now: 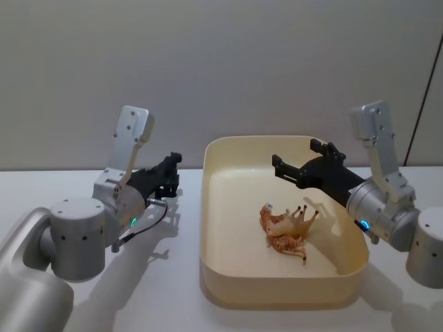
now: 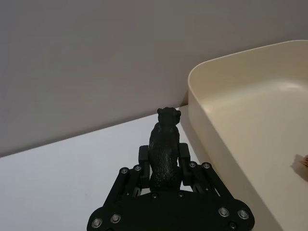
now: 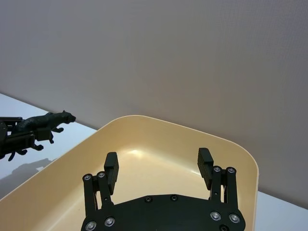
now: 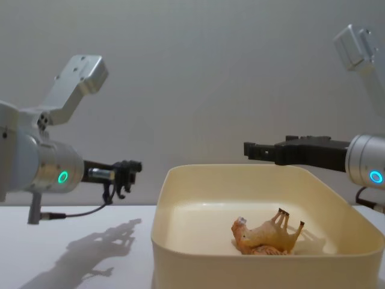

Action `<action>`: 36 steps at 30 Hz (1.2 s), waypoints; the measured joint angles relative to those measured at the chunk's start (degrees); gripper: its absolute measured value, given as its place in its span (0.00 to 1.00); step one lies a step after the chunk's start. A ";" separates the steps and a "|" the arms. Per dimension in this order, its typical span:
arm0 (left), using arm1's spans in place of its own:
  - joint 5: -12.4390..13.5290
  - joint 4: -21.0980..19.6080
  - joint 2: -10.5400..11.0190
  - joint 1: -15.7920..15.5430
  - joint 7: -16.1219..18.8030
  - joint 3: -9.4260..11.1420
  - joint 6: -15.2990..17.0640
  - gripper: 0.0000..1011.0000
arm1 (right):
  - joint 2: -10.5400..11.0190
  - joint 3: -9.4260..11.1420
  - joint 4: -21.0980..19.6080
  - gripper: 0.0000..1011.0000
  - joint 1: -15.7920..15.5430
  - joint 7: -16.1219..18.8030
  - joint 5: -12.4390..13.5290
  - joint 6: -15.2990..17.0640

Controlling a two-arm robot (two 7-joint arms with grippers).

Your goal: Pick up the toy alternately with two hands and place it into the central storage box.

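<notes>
— Left of the tub, what does the left black flat-jawed gripper (image 1: pixel 169 173) clamp?
— A glossy black plastic panther toy (image 2: pixel 165 147), held off the white tabletop (image 1: pixel 166 290); its front legs stick out beyond the fingers.
— And inside the smooth cream-beige plastic tub (image 1: pixel 214 277)?
— Tan toy animals (image 1: pixel 287 232) lie tangled on their sides, count unclear. The right black gripper (image 1: pixel 299 163) hovers above, fingers wide, holding nothing.

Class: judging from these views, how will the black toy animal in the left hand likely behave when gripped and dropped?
The black toy animal juts stiffly from the left hand, so probably rigid. Held unsagging, it seems light. Its thin legs suggest it may topple on landing.
</notes>
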 joint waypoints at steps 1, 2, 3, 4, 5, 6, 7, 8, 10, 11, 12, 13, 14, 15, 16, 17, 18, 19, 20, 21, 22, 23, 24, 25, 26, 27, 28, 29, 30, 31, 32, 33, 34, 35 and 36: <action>0.25 -0.23 0.02 -0.05 -0.52 0.05 0.11 0.32 | 0.00 0.00 0.00 0.99 0.00 0.00 0.00 0.00; 0.90 -0.73 0.08 -0.16 -1.81 0.18 0.43 0.32 | 0.00 0.00 0.00 0.99 0.00 0.00 0.00 0.00; 1.14 -0.96 0.11 -0.22 -2.32 0.23 0.57 0.32 | 0.00 0.00 0.00 0.99 0.00 0.00 0.00 0.00; 1.46 -1.18 0.14 -0.27 -2.96 0.29 0.74 0.32 | 0.00 0.00 0.00 0.99 0.00 0.00 0.00 0.00; 1.73 -1.39 0.17 -0.33 -3.49 0.34 0.90 0.32 | 0.00 0.00 0.00 0.99 0.00 0.00 0.00 0.00; 2.38 -1.91 0.24 -0.51 -4.82 0.49 1.23 0.32 | 0.00 0.00 0.00 0.99 0.00 0.00 0.00 0.00; 2.63 -2.05 0.26 -0.56 -5.30 0.53 1.35 0.32 | 0.00 0.00 0.00 0.99 0.00 0.00 0.00 0.00; 3.32 -2.53 0.33 -0.78 -6.58 0.69 1.64 0.32 | 0.00 0.00 -0.01 0.99 0.00 0.00 0.00 0.00; 4.10 -2.87 0.39 -1.03 -7.98 0.86 1.94 0.32 | 0.00 0.00 0.00 0.99 0.00 0.00 0.00 0.00; 4.48 -3.10 0.42 -1.14 -8.64 0.92 2.08 0.32 | 0.00 0.00 0.00 0.99 0.00 0.00 0.00 0.00; 4.88 -3.25 0.44 -1.28 -9.33 0.99 2.20 0.32 | 0.00 0.00 0.00 0.99 0.00 0.00 0.00 0.00; 5.85 -3.64 0.49 -1.57 -10.86 1.17 2.45 0.32 | 0.00 0.00 0.00 0.99 0.00 0.00 0.00 0.00; 6.24 -3.78 0.50 -1.72 -11.25 1.24 2.53 0.32 | 0.00 0.00 0.00 0.99 0.00 0.00 0.00 0.00; 7.11 -4.09 0.52 -2.07 -12.79 1.42 2.65 0.32 | 0.00 0.00 0.00 0.99 0.00 0.00 0.00 0.00; 7.11 -4.09 0.52 -2.07 -12.79 1.42 2.65 0.32 | 0.00 0.00 0.00 0.99 0.00 0.00 0.00 0.00; 8.21 -4.35 0.52 -2.45 -14.27 1.58 2.68 0.32 | 0.00 0.00 0.00 0.99 0.00 0.00 0.00 0.00; 9.17 -4.58 0.50 -2.95 -15.60 1.76 2.66 0.32 | 0.00 0.00 0.00 0.99 0.00 0.00 0.00 0.00; 9.63 -4.67 0.47 -3.17 -16.19 1.84 2.61 0.32 | 0.00 0.00 0.00 0.99 0.00 0.00 0.00 0.00; 10.13 -4.75 0.44 -3.41 -16.78 1.93 2.53 0.32 | 0.00 0.00 -0.01 0.99 0.00 0.00 0.00 0.00; 10.79 -4.80 0.40 -3.63 -17.58 2.01 2.38 0.32 | 0.00 0.00 0.00 0.99 0.00 0.00 0.00 0.00; 11.78 -4.88 0.31 -4.08 -18.79 2.19 2.12 0.32 | 0.00 0.00 0.00 0.99 0.00 0.00 0.00 0.00; 12.26 -4.90 0.25 -4.40 -19.37 2.29 1.99 0.32 | 0.00 0.00 0.00 0.99 0.00 0.00 0.00 0.00; 13.30 -4.91 0.14 -4.89 -20.72 2.47 1.74 0.32 | 0.00 0.00 0.00 0.99 0.00 0.00 0.00 0.00; 13.30 -4.91 0.14 -4.89 -20.72 2.47 1.74 0.32 | 0.00 0.00 0.00 0.99 0.00 0.00 0.00 0.00; 13.99 -4.91 0.00 -5.36 -21.55 2.63 1.61 0.32 | 0.00 0.00 0.00 0.99 0.00 0.00 0.00 0.00; 14.51 -4.91 -0.07 -5.62 -22.18 2.73 1.52 0.32 | 0.00 0.00 0.00 0.99 0.00 0.00 0.00 0.00; 14.92 -4.90 -0.13 -5.84 -22.68 2.80 1.45 0.32 | 0.00 0.00 0.00 0.99 0.00 0.00 0.00 0.00; 15.63 -4.87 -0.25 -6.23 -23.57 2.93 1.32 0.36 | 0.00 0.00 0.00 0.99 0.00 0.00 0.00 0.00; 15.97 -4.84 -0.30 -6.43 -23.93 3.00 1.27 0.38 | 0.00 0.00 0.00 0.99 0.00 0.00 0.00 0.00; 16.26 -4.82 -0.35 -6.60 -24.30 3.07 1.19 0.40 | 0.00 0.00 0.00 0.99 0.00 0.00 0.00 0.00; 16.82 -4.76 -0.44 -6.91 -25.05 3.18 1.09 0.42 | 0.00 0.00 0.00 0.99 0.00 0.00 0.00 0.00; 17.04 -4.75 -0.48 -7.06 -25.32 3.23 1.05 0.48 | 0.00 0.00 0.00 0.99 0.00 0.00 0.00 0.00; 17.48 -4.72 -0.55 -7.31 -25.88 3.32 0.94 0.50 | 0.00 0.00 0.00 0.99 0.00 0.00 0.00 0.00; 17.69 -4.70 -0.59 -7.43 -26.14 3.36 0.91 0.54 | 0.00 0.00 0.00 0.99 0.00 0.00 0.00 0.00; 17.87 -4.68 -0.62 -7.54 -26.38 3.39 0.87 0.58 | 0.00 0.00 0.00 0.99 0.00 0.00 0.00 0.00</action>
